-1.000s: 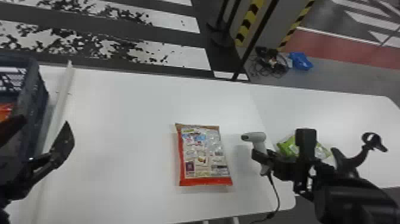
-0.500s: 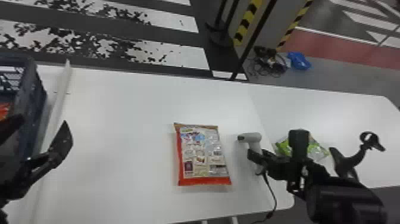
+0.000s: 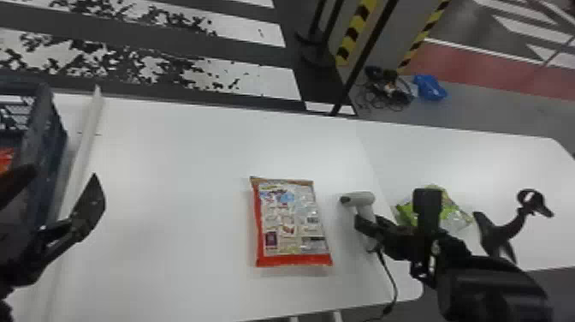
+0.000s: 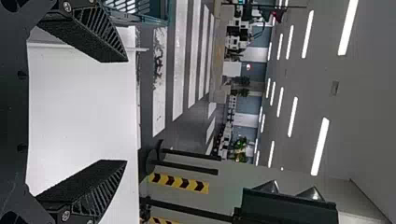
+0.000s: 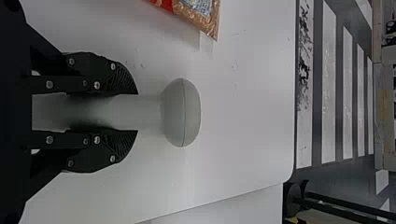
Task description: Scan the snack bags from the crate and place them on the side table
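An orange-edged snack bag (image 3: 291, 222) lies flat on the white table (image 3: 179, 205). Just right of it, my right gripper (image 3: 366, 222) holds the white handheld scanner (image 3: 358, 199) upright, its head turned toward the bag. In the right wrist view, the right gripper (image 5: 135, 112) is closed around the handle of the scanner (image 5: 181, 112). A green snack bag (image 3: 453, 214) rests on the side table behind the right arm. Beside the crate at the left, my left gripper (image 3: 64, 188) stands open; the left wrist view has the left gripper (image 4: 126, 112) with fingers wide apart and nothing between them.
The dark blue crate (image 3: 42, 141) with orange bags inside stands at the far left, next to a white raised strip (image 3: 87, 137). The side table (image 3: 505, 171) adjoins on the right. A black cable (image 3: 391, 278) hangs from the scanner; a black stand (image 3: 509, 227) is at the right.
The right gripper and scanner have shifted slightly left, toward the orange-edged bag. The left gripper stays open beside the crate, and the bags look unmoved.
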